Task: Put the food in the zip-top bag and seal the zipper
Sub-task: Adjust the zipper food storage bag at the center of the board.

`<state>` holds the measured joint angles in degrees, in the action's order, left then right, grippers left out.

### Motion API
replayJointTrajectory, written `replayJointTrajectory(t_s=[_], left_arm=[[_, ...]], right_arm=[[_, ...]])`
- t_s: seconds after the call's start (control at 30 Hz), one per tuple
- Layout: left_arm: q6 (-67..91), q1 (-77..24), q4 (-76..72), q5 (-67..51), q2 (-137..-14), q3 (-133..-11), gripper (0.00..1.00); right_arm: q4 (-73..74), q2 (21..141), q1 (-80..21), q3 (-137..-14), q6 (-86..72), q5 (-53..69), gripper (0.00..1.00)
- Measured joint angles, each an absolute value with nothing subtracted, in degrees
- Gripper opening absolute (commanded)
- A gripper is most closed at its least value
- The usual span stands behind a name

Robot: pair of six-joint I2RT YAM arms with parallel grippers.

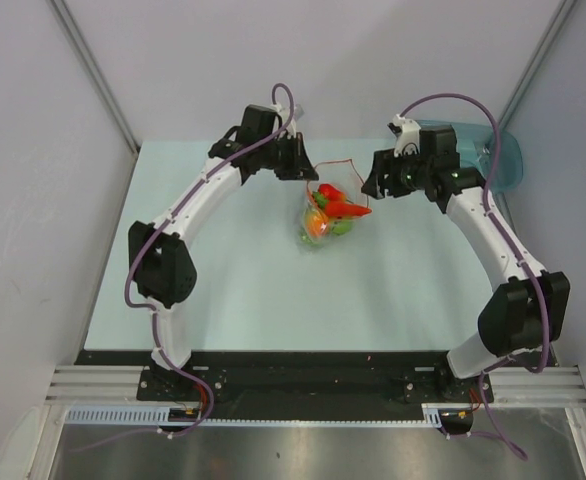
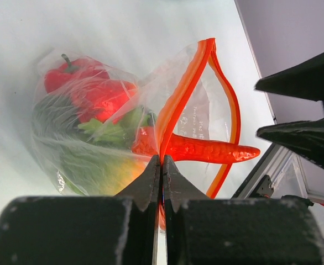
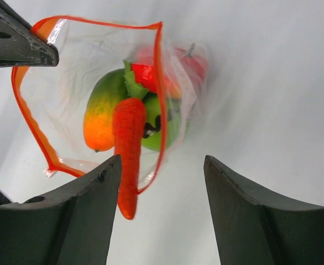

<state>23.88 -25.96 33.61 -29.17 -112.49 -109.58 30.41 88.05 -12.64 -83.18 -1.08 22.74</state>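
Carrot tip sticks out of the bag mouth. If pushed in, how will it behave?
The carrot looks rigid and glossy, so it probably slides rather than bends. Tapered and round, it may roll off the push. The zip-top bag is thin and crinkly, pinched only by the left gripper, so it will likely shift or buckle.

Pale grey panel walls [image 1: 373, 50], pale blue-green tabletop [image 1: 243, 300], aluminium rail [image 1: 93, 383] along near edge, soft even light

Top camera looks down from behind the arms [image 1: 205, 190]. Both wrist cameras look close past their fingers [image 2: 148, 182] at the bag [image 3: 68, 72], from opposite sides.
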Motion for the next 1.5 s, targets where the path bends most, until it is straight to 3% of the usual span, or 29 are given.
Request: replayJointTrajectory(t_s=[0.1,0.13,0.17,0.67,0.87,1.1,1.5], left_arm=[[23.46,-26.22,33.78,-29.17,-112.46,-109.58,0.04],[23.35,-26.28,34.00,-29.17,-112.46,-109.58,0.04],[23.11,-26.35,34.24,-29.17,-112.40,-109.51,0.04],[16.08,-28.32,46.41,-32.36,-100.29,-105.80,0.00],[16.99,-30.22,46.39,-37.85,-93.89,-94.37,0.00],[22.22,-30.39,43.13,-42.24,-95.90,-88.79,0.02],[33.47,-31.57,26.46,-41.93,-94.43,-84.99,0.06]], right_arm=[[30.63,90.56,-12.80,-83.48,-2.04,26.04,0.35],[30.65,91.48,-12.80,-83.66,-2.00,26.94,0.22],[30.85,92.68,-12.80,-84.03,-2.61,28.29,0.00],[45.71,98.32,-7.31,-106.13,-1.67,46.81,0.00],[54.72,100.18,-9.61,-108.31,6.50,47.99,0.00],[65.58,108.29,-14.13,-110.39,18.57,48.01,0.00],[70.57,109.08,-15.97,-122.15,26.87,53.21,0.00]])
